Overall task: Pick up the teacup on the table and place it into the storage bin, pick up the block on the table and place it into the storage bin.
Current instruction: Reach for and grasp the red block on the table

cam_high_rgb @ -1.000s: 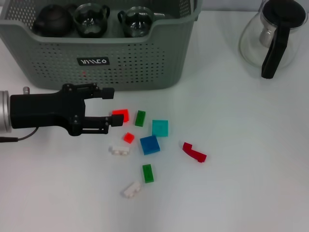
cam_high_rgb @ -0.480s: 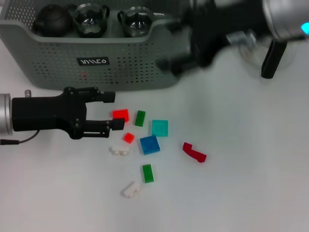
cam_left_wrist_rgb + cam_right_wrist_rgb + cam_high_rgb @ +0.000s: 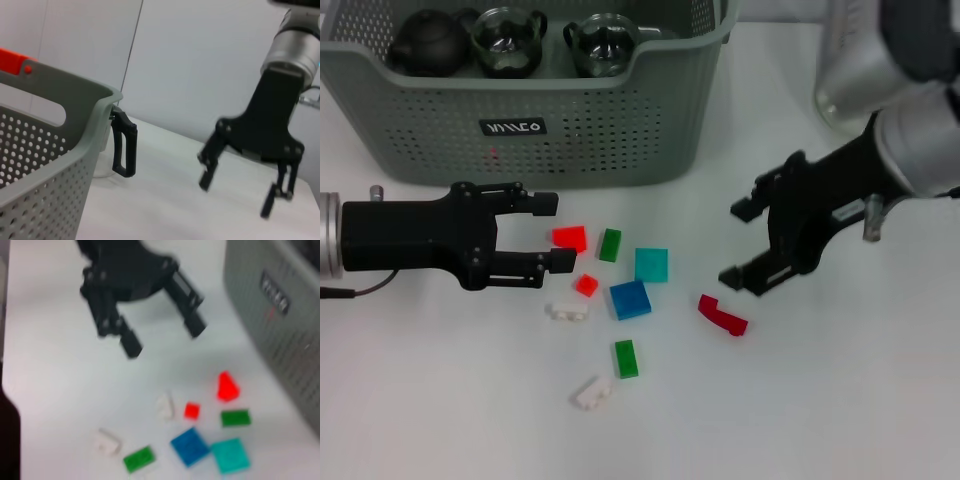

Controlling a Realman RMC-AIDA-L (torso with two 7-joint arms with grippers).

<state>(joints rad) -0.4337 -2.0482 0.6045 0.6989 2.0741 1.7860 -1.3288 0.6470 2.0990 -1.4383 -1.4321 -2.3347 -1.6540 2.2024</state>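
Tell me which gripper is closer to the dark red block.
Right. The right gripper hangs open just beside and above the dark red block, while the left gripper sits open across the block pile, by the bright red block.

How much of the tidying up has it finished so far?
Teacups already sit in the storage bin. Both the left gripper and right gripper are open and empty above the blocks. All the blocks, like the red block, remain on the table.
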